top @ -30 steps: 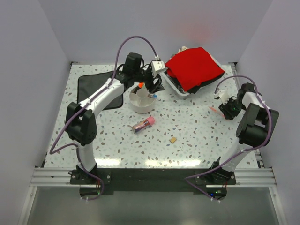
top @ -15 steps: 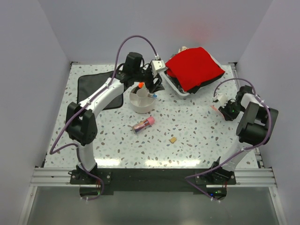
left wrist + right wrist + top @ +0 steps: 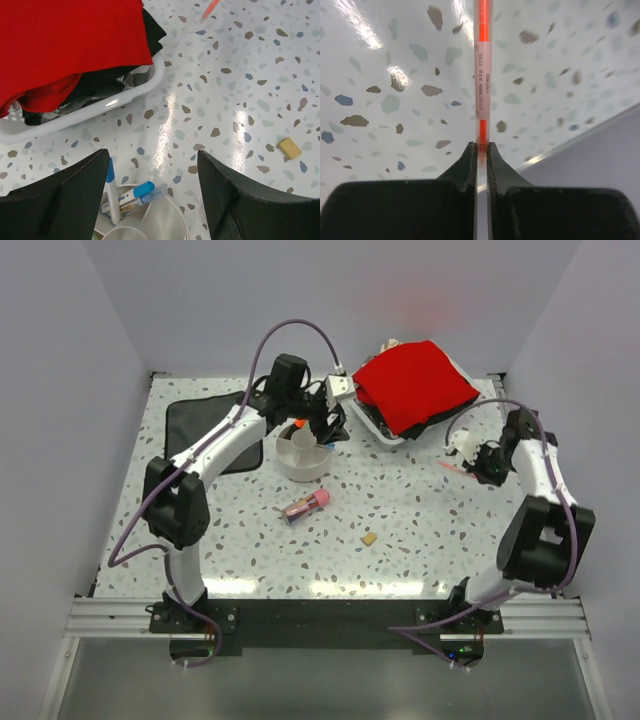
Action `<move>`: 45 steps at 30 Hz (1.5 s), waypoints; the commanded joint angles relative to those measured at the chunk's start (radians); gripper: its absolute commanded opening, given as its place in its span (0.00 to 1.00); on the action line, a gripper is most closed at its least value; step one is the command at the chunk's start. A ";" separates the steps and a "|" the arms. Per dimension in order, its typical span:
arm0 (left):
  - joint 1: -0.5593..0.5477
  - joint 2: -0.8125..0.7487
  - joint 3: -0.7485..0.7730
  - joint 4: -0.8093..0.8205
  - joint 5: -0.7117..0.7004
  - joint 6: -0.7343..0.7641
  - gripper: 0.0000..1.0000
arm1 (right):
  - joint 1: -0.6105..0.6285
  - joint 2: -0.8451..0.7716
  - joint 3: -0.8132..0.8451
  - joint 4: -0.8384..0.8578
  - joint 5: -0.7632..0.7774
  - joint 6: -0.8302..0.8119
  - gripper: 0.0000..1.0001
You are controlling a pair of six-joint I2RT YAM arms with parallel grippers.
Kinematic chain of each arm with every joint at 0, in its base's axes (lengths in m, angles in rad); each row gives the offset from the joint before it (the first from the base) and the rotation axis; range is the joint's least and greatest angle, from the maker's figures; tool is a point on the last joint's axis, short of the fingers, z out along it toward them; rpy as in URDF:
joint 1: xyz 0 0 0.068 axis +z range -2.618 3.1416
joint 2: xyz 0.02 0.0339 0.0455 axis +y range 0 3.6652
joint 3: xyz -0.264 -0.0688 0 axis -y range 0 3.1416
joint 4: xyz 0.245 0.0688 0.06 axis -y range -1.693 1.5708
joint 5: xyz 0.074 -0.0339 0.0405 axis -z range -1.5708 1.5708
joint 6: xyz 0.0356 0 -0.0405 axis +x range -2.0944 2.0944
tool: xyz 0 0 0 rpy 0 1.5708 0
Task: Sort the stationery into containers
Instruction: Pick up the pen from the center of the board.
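The right claw (image 3: 480, 146) is pinched shut on the tail end of a thin orange highlighter (image 3: 483, 75) with a pale printed label. In the right wrist view the barrel runs straight up the frame, away from the fingers and in line with them, over the speckled terrazzo counter (image 3: 395, 75); whether it is clear of the surface cannot be told. From above, this claw sits at the right of the frame and the barrel points toward the left. That is also the way to the round off-white divided bowl (image 3: 300, 470), which stands well apart, left of centre in the upper half. The coming move looks like a long carry leftward across the frame, tip leading. The left claw (image 3: 150, 160) hangs over the bowl with its jaws spread wide and nothing between them. Below it, three thin blue-tipped pens (image 3: 134, 194) already lie in a compartment. The left arm is far nearer the bowl, so the right arm's carry would end close to it. A fat pink-capped tan stick (image 3: 307, 505) lies on the counter just below the bowl, and a small tan eraser block (image 3: 370, 538) lies further toward lower centre.
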 commanded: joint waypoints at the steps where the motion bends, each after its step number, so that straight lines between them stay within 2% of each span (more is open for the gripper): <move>1: -0.006 0.074 0.130 -0.089 0.168 0.004 0.76 | 0.173 -0.284 0.055 -0.167 -0.024 -0.238 0.00; 5: -0.004 0.215 0.395 -0.304 0.412 0.015 0.73 | 0.370 -0.481 0.013 -0.173 -0.002 -0.401 0.00; 8: -0.003 0.252 0.456 -0.413 0.556 0.016 0.68 | 0.423 -0.578 -0.008 -0.184 -0.019 -0.505 0.00; 10: -0.001 0.252 0.438 -0.415 0.631 -0.014 0.68 | 0.425 -0.644 -0.035 -0.170 -0.069 -0.572 0.00; 11: -0.001 0.247 0.406 -0.402 0.715 -0.072 0.68 | 0.426 -0.665 -0.049 -0.162 -0.082 -0.594 0.00; 12: 0.000 0.241 0.380 -0.334 0.762 -0.121 0.68 | 0.426 -0.682 -0.062 -0.155 -0.100 -0.617 0.00; 13: -0.003 0.235 0.343 -0.271 0.811 -0.187 0.68 | 0.425 -0.709 -0.083 -0.129 -0.140 -0.640 0.00; 14: -0.009 0.214 0.254 -0.188 0.884 -0.358 0.67 | 0.426 -0.719 -0.089 -0.124 -0.164 -0.655 0.00; 15: -0.014 0.198 0.208 0.005 0.898 -0.454 0.67 | 0.425 -0.722 -0.098 -0.118 -0.184 -0.672 0.00; 16: -0.027 0.181 0.124 0.088 0.905 -0.587 0.65 | 0.426 -0.734 -0.118 -0.098 -0.224 -0.703 0.00; 17: -0.032 0.142 0.081 0.172 0.900 -0.646 0.65 | 0.425 -0.737 -0.129 -0.086 -0.235 -0.720 0.00; 18: -0.037 0.119 0.030 0.408 0.890 -0.727 0.66 | 0.426 -0.739 -0.143 -0.067 -0.246 -0.744 0.00; 19: -0.046 0.099 -0.027 0.608 0.882 -1.006 0.66 | 0.426 -0.739 -0.163 -0.031 -0.257 -0.754 0.00; 20: -0.049 0.083 -0.149 0.848 0.876 -1.212 0.66 | 0.426 -0.736 -0.168 -0.013 -0.279 -0.758 0.00; 21: -0.053 0.097 -0.192 1.416 0.876 -1.443 0.66 | 0.428 -0.731 -0.168 0.003 -0.292 -0.761 0.00; 22: -0.061 0.130 -0.203 1.663 0.876 -1.869 0.66 | 0.431 -0.728 -0.169 0.023 -0.299 -0.766 0.00; 23: -0.067 0.232 -0.137 2.030 0.889 -2.067 0.65 | 0.434 -0.721 -0.171 0.034 -0.313 -0.774 0.00; 24: -0.073 0.285 -0.083 2.126 0.899 -2.246 0.63 | 0.434 -0.717 -0.177 0.049 -0.319 -0.796 0.00; 26: -0.081 0.272 -0.101 1.979 0.890 -2.135 0.60 | 0.434 -0.713 -0.200 0.094 -0.335 -0.820 0.00; 32: -0.115 0.292 -0.050 1.931 0.891 -2.124 0.61 | 0.458 -0.659 -0.192 0.116 -0.361 -0.904 0.00; 45: -0.135 0.378 0.016 1.888 0.896 -2.089 0.61 | 0.572 -0.612 -0.172 0.198 -0.355 -0.858 0.00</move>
